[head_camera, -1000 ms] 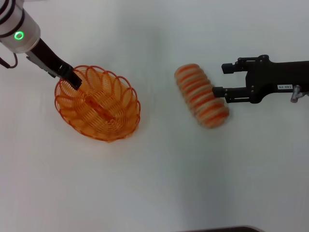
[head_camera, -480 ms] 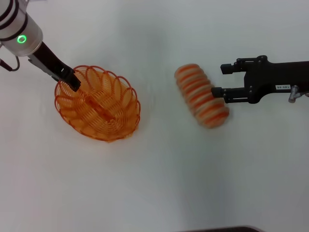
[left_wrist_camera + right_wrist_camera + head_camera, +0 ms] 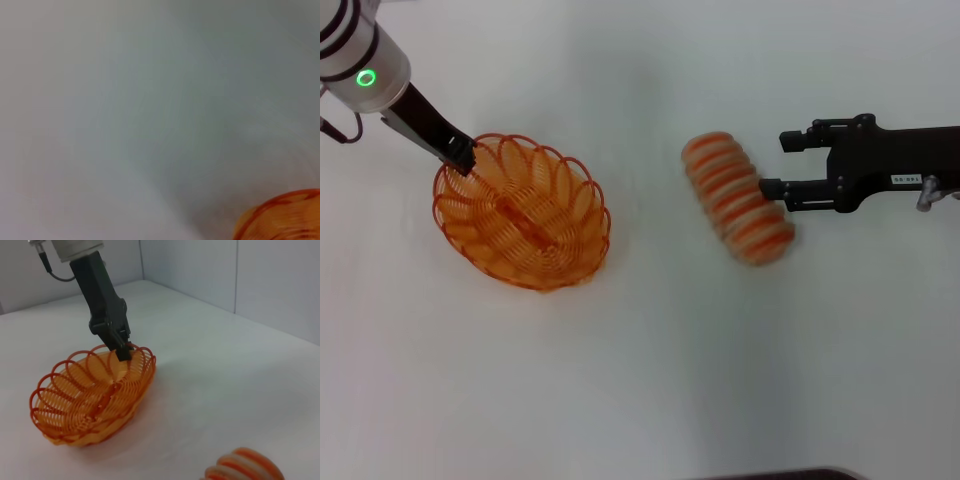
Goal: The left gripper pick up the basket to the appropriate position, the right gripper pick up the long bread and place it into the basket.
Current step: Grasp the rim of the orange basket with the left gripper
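The orange wire basket (image 3: 520,212) sits on the white table at the left; it also shows in the right wrist view (image 3: 85,400). My left gripper (image 3: 463,155) is at its far-left rim, fingers close together on a rim loop, as the right wrist view (image 3: 122,351) shows. The striped long bread (image 3: 737,198) lies at an angle right of centre; one end shows in the right wrist view (image 3: 245,467). My right gripper (image 3: 775,165) is open just right of the bread, its near fingertip (image 3: 767,188) above the bread's edge.
The white table (image 3: 650,370) stretches bare between the basket and the bread and in front of them. Grey walls (image 3: 240,280) stand behind the table's far edge. The left wrist view shows only table and a bit of basket rim (image 3: 285,215).
My left gripper has been closing at the basket's rim. The basket, the bread and the right gripper have not visibly moved.
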Robot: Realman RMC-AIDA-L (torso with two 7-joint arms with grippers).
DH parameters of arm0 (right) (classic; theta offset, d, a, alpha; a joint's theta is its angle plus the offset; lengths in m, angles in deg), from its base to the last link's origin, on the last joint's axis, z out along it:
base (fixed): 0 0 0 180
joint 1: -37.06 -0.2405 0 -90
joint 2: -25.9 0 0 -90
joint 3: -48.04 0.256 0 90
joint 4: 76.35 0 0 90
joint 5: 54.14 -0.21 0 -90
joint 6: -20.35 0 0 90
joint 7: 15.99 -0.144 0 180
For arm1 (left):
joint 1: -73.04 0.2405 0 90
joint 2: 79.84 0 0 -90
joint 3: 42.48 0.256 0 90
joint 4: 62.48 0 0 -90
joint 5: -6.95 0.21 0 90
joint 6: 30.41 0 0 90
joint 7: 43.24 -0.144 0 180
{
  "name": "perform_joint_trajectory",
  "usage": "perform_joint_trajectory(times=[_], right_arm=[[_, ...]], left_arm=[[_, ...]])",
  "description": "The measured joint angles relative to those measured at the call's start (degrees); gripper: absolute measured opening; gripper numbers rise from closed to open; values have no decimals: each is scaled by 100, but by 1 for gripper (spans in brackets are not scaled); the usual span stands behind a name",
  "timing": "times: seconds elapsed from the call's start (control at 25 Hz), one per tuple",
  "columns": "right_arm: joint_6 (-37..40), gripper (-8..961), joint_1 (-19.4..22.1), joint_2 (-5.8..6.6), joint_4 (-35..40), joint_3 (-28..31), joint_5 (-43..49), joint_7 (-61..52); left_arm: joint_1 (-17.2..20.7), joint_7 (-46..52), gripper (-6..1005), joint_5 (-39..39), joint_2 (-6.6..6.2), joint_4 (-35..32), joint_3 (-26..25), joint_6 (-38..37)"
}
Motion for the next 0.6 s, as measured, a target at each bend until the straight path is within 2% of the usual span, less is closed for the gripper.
perform_joint_trajectory(times=[0.12,0.32,0.6], right_arm=[[-8,749,0,0,-30,-21,0,0],[-12,748,0,0,-39,5,-14,0],[-12,748,23,0,-39,27,-41,17]], left_arm=[[-8,-32,153,-3,4,9,0,13],[3,9,99,-10,2,-22,-58,40],[13,16,93,-9,-4,-108,-233,100]])
